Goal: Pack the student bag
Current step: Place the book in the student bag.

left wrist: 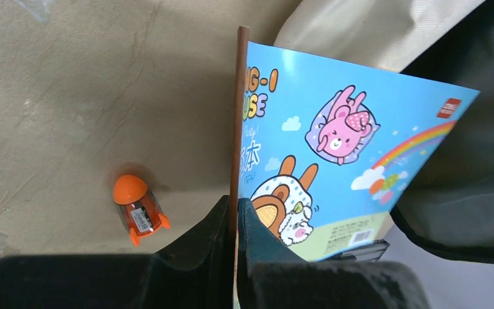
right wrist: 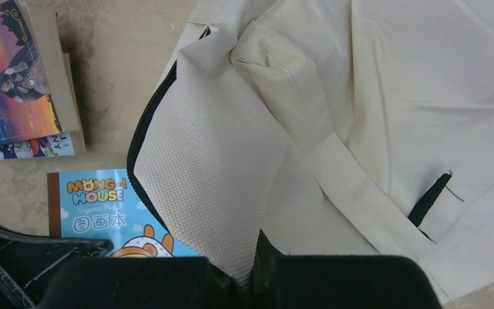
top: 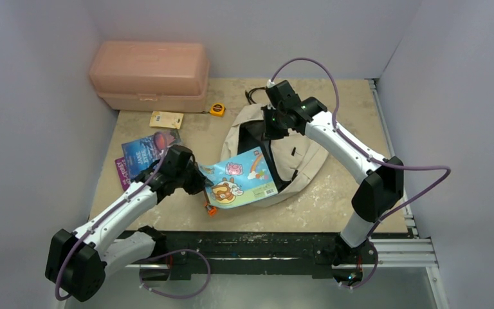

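The cream student bag [top: 299,158] lies at the table's middle with its dark mouth facing left. My right gripper [top: 274,126] is shut on the bag's upper flap [right wrist: 212,180] and holds it lifted; in the right wrist view the fabric is pinched between the jaws [right wrist: 252,261]. My left gripper [top: 198,180] is shut on the spine of a blue cartoon drawing book [top: 244,179]. The left wrist view shows the book [left wrist: 347,148] pinched at its brown spine by the gripper [left wrist: 235,215], its far corner at the bag's opening [left wrist: 463,193].
An orange rocket-shaped sharpener [top: 210,209] lies just below the book on the table. A stack of books [top: 143,154] sits left of my left gripper. At the back are a pink plastic box [top: 149,74], a yellow card [top: 166,119] and a yellow tape measure [top: 217,109].
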Controlling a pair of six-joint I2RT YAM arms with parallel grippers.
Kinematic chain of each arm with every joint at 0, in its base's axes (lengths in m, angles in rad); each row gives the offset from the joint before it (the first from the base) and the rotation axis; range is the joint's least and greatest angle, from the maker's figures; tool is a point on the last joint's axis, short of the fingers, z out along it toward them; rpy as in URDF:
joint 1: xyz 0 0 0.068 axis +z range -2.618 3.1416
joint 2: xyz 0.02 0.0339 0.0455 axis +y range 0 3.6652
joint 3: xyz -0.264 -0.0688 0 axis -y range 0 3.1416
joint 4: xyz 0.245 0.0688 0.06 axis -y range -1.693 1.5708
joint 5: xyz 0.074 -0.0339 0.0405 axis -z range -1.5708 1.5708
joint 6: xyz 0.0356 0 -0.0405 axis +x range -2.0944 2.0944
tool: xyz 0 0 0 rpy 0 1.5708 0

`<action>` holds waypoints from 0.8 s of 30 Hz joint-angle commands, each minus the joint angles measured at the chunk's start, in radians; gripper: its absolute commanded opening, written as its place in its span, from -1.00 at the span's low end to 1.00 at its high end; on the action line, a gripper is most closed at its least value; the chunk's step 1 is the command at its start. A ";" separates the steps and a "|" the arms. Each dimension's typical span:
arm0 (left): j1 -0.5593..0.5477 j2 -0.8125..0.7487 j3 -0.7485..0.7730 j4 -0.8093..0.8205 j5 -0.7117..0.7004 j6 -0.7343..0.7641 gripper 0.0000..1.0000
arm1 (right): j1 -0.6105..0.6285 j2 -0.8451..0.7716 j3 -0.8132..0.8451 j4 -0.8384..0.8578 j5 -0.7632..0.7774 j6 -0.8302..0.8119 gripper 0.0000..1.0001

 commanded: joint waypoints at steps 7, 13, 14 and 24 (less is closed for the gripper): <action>-0.014 0.013 -0.111 0.516 0.272 -0.062 -0.98 | -0.003 -0.018 0.003 0.062 -0.021 0.011 -1.00; -0.061 0.012 -0.086 0.605 0.117 -0.053 -1.00 | -0.003 -0.021 -0.017 0.077 -0.037 -0.001 -1.00; -0.065 0.023 -0.077 0.623 0.099 -0.049 -1.00 | -0.004 -0.022 -0.023 0.080 -0.039 -0.001 -1.00; -0.063 -0.036 -0.040 0.521 -0.021 0.119 -1.00 | -0.003 -0.034 -0.011 0.070 -0.046 -0.016 -1.00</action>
